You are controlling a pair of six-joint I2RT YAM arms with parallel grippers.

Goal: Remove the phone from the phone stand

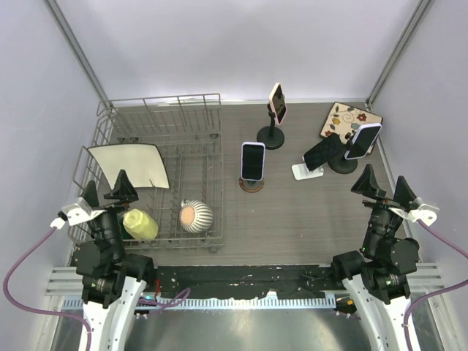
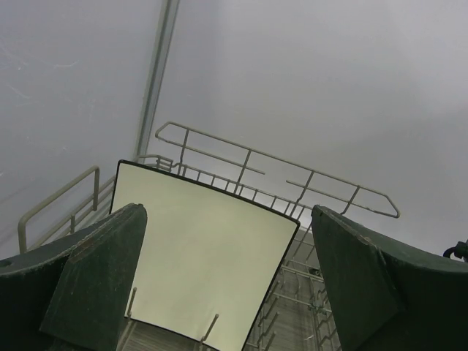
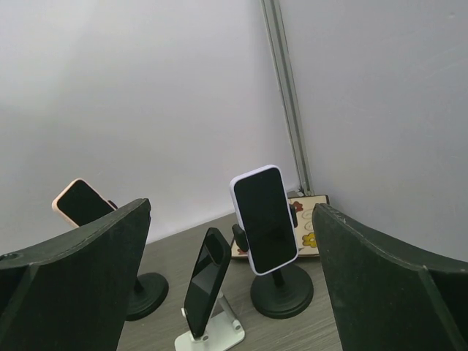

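1. Nearest the lens, the right gripper (image 1: 384, 180) hangs over the table's (image 1: 292, 227) near right corner, fingers spread wide and empty. The left gripper (image 1: 106, 183), equally spread and empty, hangs above the dish rack (image 1: 197, 98).
2. Four phones sit on stands, and the task names none. The lavender-cased phone (image 3: 265, 219) is closest to the right gripper. It leans back on a black round-based stand (image 3: 281, 292) at the far right.
3. It is probably rigid and fairly light, with a slick, breakable glass face. The case's long edges, above the cradle, look like the safest hold. The stand may tip or lift with it.
4. Just beside it, a black phone (image 3: 207, 281) rests on a white stand (image 3: 212, 338). A pink-cased phone (image 3: 79, 201) stands farther left.
5. The right wrist view shows the lavender phone's lean and dark screen. Only the top view shows the fourth phone (image 1: 253, 161) mid-table. The left wrist view shows a cream plate (image 2: 205, 256), no phones.
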